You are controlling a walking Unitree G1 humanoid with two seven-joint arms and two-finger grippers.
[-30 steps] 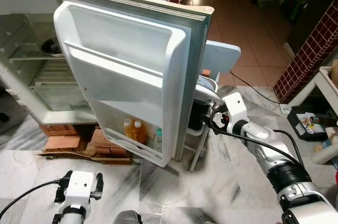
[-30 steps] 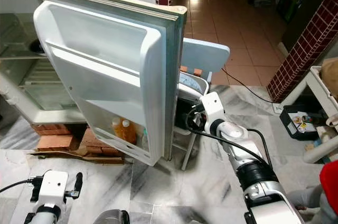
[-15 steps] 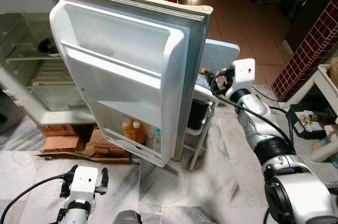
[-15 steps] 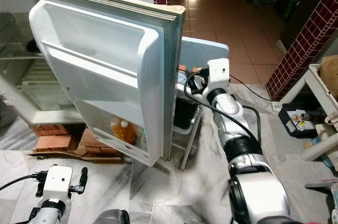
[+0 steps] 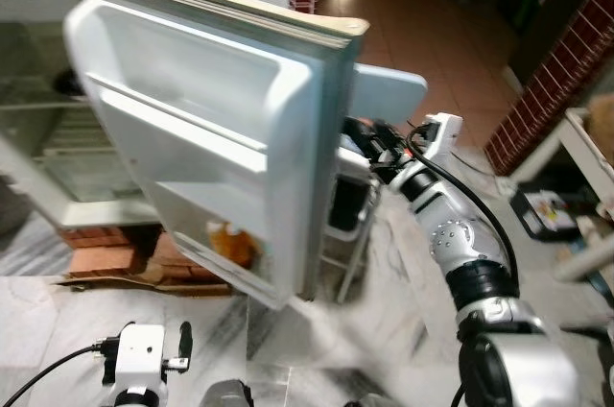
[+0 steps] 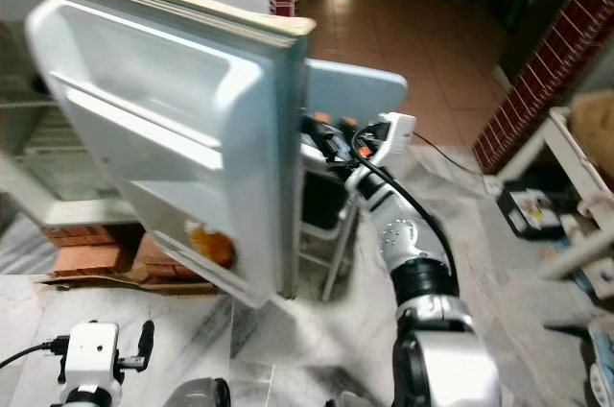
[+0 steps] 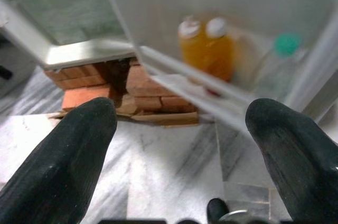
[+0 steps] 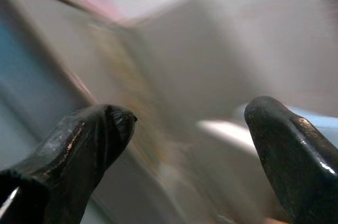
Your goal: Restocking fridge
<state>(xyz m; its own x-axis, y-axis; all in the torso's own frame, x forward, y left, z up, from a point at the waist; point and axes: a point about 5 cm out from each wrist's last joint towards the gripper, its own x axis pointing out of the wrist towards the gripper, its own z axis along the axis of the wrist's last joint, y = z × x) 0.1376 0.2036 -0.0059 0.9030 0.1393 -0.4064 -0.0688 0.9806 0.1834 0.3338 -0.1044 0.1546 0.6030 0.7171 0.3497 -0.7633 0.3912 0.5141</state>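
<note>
Fridge (image 5: 58,138) open, fridge door (image 5: 206,129) swung wide; we judge restocking partly done: two orange bottles (image 7: 206,49) in bottom door shelf, upper shelves bare. Our right gripper (image 5: 369,143) beside door's outer edge, fingers spread, empty. Left gripper (image 7: 179,145) low, fingers spread. Left wrist view adds green-capped bottle (image 7: 280,60), blurred.

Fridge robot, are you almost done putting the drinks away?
Some is done: the fridge door stands open, and two orange bottles plus a clear bottle with a green cap sit in its bottom shelf. Right now the right tool, fingers apart, reaches behind the door's edge toward the stand there. The left tool hangs open and empty. What's left to carry is hidden.
</note>
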